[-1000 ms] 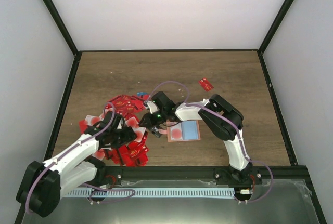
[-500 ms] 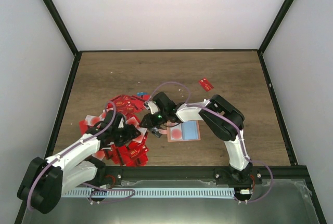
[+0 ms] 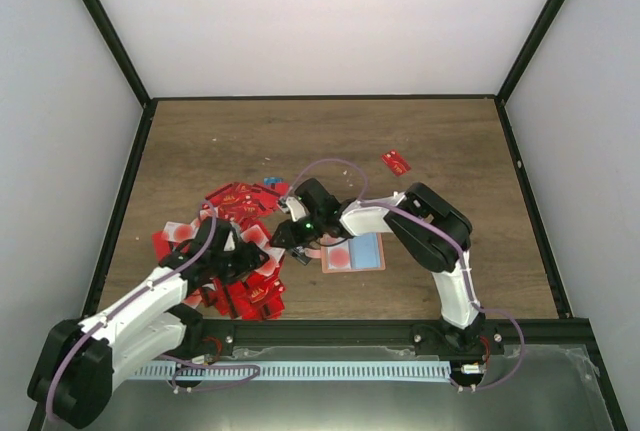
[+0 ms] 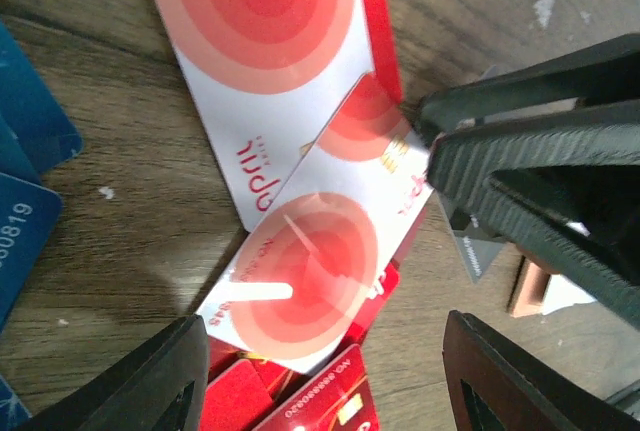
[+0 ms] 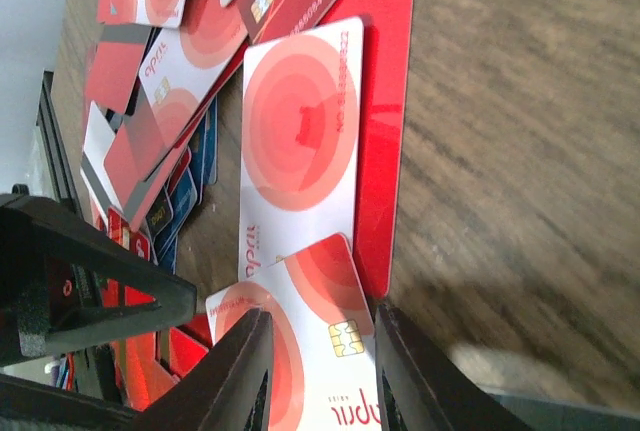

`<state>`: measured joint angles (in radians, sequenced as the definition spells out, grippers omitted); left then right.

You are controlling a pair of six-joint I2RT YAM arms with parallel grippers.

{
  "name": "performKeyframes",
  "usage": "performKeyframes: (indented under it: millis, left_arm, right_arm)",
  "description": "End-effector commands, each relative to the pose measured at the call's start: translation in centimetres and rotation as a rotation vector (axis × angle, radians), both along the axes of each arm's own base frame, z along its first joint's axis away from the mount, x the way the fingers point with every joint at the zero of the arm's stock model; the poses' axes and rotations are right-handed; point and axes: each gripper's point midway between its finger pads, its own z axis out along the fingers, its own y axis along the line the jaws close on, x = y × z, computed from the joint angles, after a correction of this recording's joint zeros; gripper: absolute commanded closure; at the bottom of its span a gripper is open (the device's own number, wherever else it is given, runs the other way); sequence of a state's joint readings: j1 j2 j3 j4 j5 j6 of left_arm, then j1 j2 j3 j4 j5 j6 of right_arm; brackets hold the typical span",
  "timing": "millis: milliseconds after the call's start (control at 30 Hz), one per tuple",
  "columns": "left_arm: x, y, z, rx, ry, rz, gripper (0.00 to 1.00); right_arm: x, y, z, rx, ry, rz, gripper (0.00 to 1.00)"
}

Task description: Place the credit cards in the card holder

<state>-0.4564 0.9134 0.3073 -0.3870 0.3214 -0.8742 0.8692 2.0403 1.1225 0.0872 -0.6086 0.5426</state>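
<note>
task at an early stage. the cards (image 3: pixel 235 251) lie heaped on the worktop (image 3: pixel 450 141), with one red card (image 3: pixel 396 161) well apart. the holder (image 3: pixel 362 251) lies open just right of the heap, a white card in its left side. left gripper (image 4: pixel 322 329): jaws wide apart astride a pale card (image 4: pixel 310 271), not gripping. right gripper (image 5: pixel 320 336): jaws at that card's end, grip cannot be told. nearly all cards remain.

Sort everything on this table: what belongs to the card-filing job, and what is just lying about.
Belongs to the job:
- credit cards, heaped left of centre
- lone red card, apart at the far right
- card holder, lying open

Just there:
- pale fleck on the table
- perforated rail along the near edge
</note>
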Motion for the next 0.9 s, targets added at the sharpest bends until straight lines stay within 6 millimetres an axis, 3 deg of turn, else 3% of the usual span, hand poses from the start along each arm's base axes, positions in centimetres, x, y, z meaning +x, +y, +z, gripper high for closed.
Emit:
performKeyframes:
  millis: [0, 300, 467, 567, 733, 867]
  left_arm:
    - [0.0, -0.6, 1.0, -0.044, -0.026, -0.013, 0.34]
    - [-0.1, -1.4, 2.2, -0.073, -0.062, -0.072, 0.35]
    - [-0.6, 0.1, 2.4, 0.063, -0.045, -0.071, 0.36]
    - [-1.9, 1.5, 1.8, 0.167, 0.010, -0.076, 0.36]
    - [-4.2, 2.7, 1.3, 0.273, 0.068, -0.101, 0.42]
    - [-5.9, 2.0, 1.0, 0.275, 0.099, -0.155, 0.54]
  right_arm:
    - [-2.8, -1.9, -2.1, -0.083, 0.113, 0.010, 0.69]
    - [-5.0, -2.3, 0.6, -0.038, 0.128, 0.036, 0.69]
    - [-5.4, -2.4, 3.3, -0.002, 0.076, 0.061, 0.68]
    - [-6.0, -2.3, 4.2, 0.002, 0.062, 0.082, 0.65]
    - [-8.4, -2.5, 3.7, -0.026, 0.077, 0.111, 0.57]
    - [-9.9, -2.7, 2.9, -0.040, 0.107, 0.111, 0.50]
